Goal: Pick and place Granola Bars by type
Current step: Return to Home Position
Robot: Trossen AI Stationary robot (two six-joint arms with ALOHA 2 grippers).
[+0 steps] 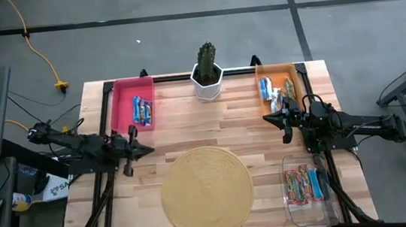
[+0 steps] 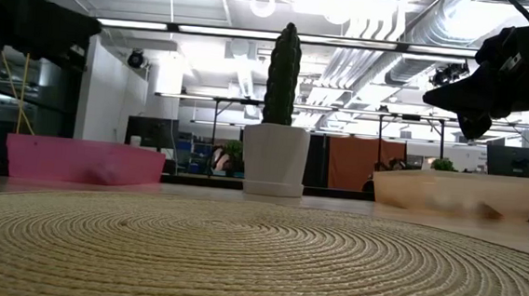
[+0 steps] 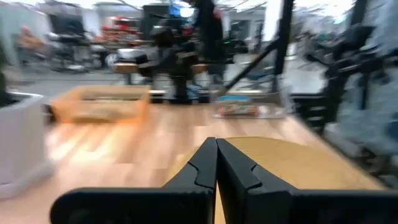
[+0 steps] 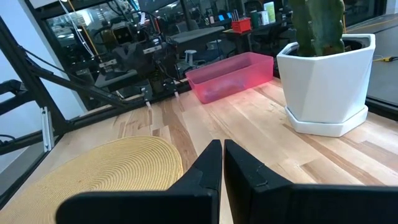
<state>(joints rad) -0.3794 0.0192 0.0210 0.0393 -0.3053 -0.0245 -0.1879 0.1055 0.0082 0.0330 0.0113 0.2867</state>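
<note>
- Seeing left gripper (image 1: pixel 149 151) left of the round mat (image 1: pixel 208 194), right gripper (image 1: pixel 267 118) right of it, both pressed together, empty.
- I find Granola Bars (image 1: pixel 140 109) in the pink bin (image 1: pixel 120 99) and orange bin (image 1: pixel 295 81) beyond the mat, and in the clear tray (image 1: pixel 308 213) at its right.

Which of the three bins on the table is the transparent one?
The clear bin beside the mat, on the right arm's side. Its walls are colourless; the pink bin and the orange bin, flanking the cactus, are tinted.
</note>
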